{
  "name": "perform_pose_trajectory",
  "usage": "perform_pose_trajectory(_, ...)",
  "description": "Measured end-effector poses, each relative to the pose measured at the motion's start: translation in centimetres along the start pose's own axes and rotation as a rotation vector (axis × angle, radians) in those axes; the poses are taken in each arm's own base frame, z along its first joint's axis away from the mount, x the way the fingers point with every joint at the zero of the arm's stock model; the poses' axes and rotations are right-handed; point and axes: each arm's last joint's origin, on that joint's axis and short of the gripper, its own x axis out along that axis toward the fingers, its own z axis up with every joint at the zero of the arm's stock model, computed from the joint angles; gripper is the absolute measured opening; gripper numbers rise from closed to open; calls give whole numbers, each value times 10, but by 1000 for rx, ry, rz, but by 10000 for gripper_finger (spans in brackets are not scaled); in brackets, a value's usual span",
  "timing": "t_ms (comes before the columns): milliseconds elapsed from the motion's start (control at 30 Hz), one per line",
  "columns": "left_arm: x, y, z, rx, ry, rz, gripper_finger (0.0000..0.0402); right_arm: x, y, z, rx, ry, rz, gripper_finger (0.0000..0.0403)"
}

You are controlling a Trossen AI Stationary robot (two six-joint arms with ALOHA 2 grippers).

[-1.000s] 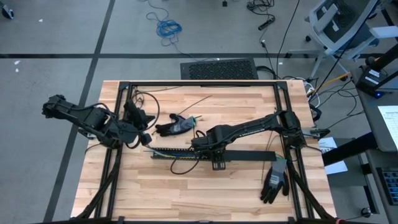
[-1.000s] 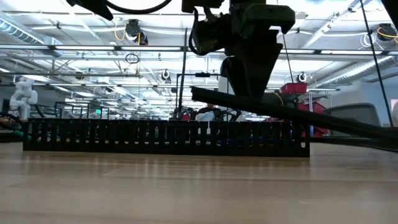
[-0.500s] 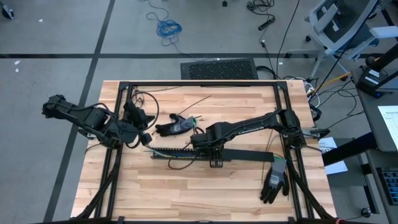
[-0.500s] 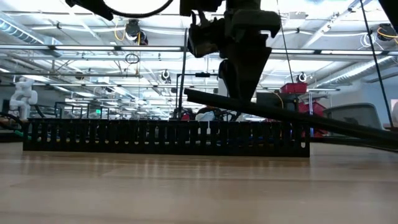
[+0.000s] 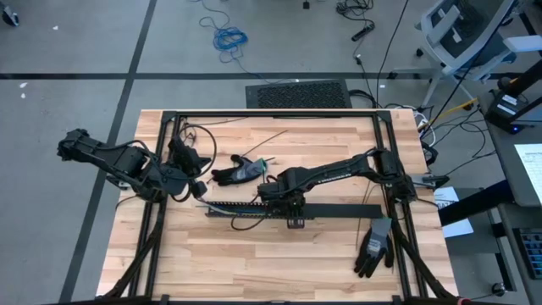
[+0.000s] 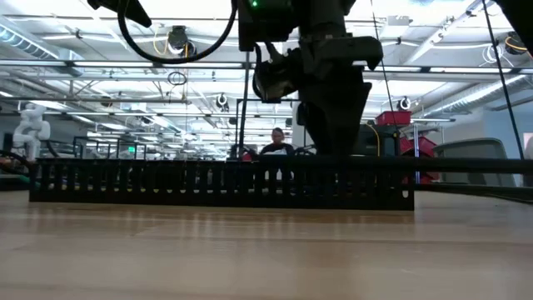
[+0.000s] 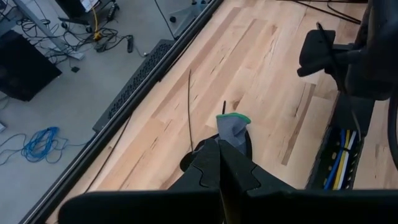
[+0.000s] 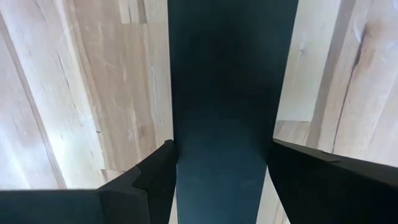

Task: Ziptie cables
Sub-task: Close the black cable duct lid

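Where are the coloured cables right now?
The cables lie inside the black duct mid-table, seen in the left wrist view, beside the right gripper.

A black slotted duct [image 5: 246,207] is lying across the counter [image 5: 212,263] centre. One glove [image 5: 373,246] is resting lower right, another glove [image 5: 237,174] above the duct. A blue cable [image 5: 229,37] is coiling on the floor, top.

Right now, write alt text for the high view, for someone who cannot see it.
Seen from above, the right gripper clamps a long flat black cover strip lying along a black slotted duct mid-table. The shut left gripper waits near the duct's left end, beside a dark work glove; another glove lies on the wooden table.
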Motion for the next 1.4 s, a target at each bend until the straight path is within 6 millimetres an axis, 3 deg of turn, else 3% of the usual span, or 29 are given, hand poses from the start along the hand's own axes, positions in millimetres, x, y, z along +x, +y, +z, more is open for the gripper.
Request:
perform_pose_trajectory(367,4,-6,1,5,29,-48,0,-1,-1,2,-8,-25,0,197)
perform_pose_trajectory(467,17,-22,-3,91,57,-125,0,-1,-1,2,-10,-26,-1,197)
perform_pose_trajectory(633,61,-56,-32,161,46,-174,0,-1,-1,2,-23,-28,-5,197)
perform_pose_trajectory(733,79,-68,-46,106,30,-219,0,-1,-3,3,-3,-30,-4,197)
perform_pose_trajectory(1033,96,-93,-53,-57,-81,-302,0,-1,-3,5,-10,-49,-5,197)
perform_pose_trajectory(1300,129,-107,-104,-300,-55,-407,0,-1,-3,5,-8,-49,-5,197)
perform_pose_trajectory(1400,136,-114,-109,-311,-54,-450,0,-1,-3,5,-8,-50,-4,197)
